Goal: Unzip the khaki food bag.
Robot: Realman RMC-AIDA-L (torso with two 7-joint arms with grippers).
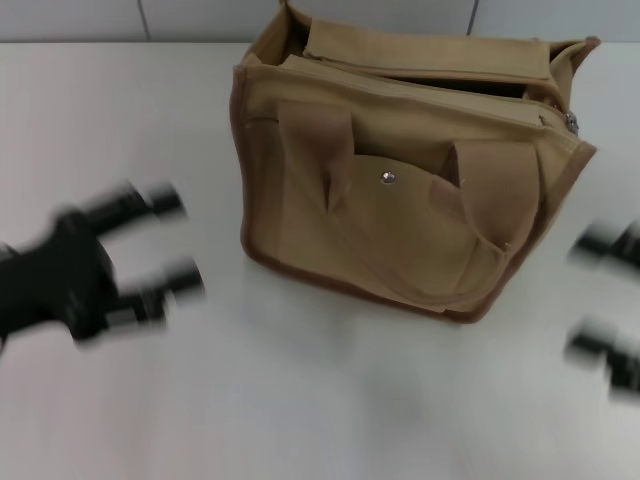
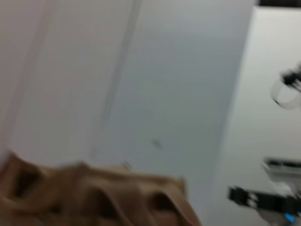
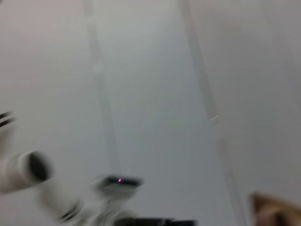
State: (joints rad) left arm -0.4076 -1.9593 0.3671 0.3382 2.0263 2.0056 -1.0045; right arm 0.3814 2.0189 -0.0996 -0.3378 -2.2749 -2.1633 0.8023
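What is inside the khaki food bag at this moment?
The top of the khaki food bag gapes along its far edge, but only a dark slit shows; any contents are hidden by the canvas flaps. Left gripper and right gripper sit apart from it, jaws open.

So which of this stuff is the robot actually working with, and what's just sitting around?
Part of the job:
- khaki food bag, top gaping open
- its silver zipper pull, at the bag's right end
- left gripper, open, left of the bag
- right gripper, open, right of the bag

Just there:
- white table under everything
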